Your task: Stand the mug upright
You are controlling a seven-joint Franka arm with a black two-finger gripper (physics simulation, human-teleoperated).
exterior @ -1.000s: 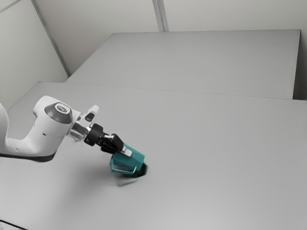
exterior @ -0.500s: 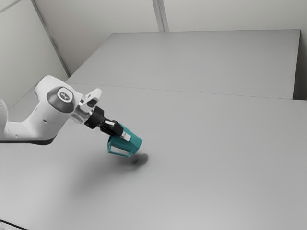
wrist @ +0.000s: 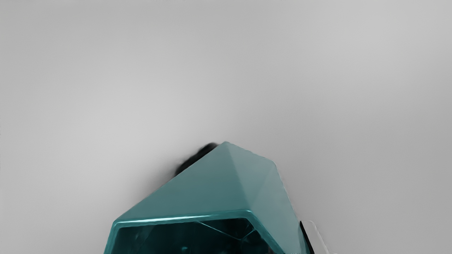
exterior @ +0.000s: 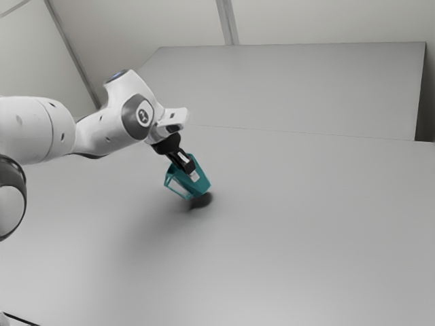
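1. Exterior view, surface and room: a plain, matte grey surface (exterior: 306, 238) fills the middle. A thin seam (exterior: 285, 131) crosses it, and a rear section (exterior: 292, 81) stretches from 11 round to 2 o'clock. Behind stands a pale wall (exterior: 326, 19) with a grey upright strip (exterior: 229, 24) at 12 o'clock. A black cable (exterior: 20, 319) lies at 7 o'clock.
2. Exterior view, mug: the arm (exterior: 105, 132) enters from 9 o'clock. Its end effector (exterior: 193, 174) is pinching the mug (exterior: 202, 183), just off the view's centre toward 8 o'clock. The mug is teal, faceted and tilted, its base toward 5 o'clock and its angular handle (exterior: 175, 192) toward 8. A dark shadow (exterior: 202, 202) falls beside the base.
3. Wrist view: the mug's angular opening faces the camera, its rim glossy, its inside dark teal, its outer facets paler. One fingertip (wrist: 315, 240) lies against its side; grey surface spreads beyond.
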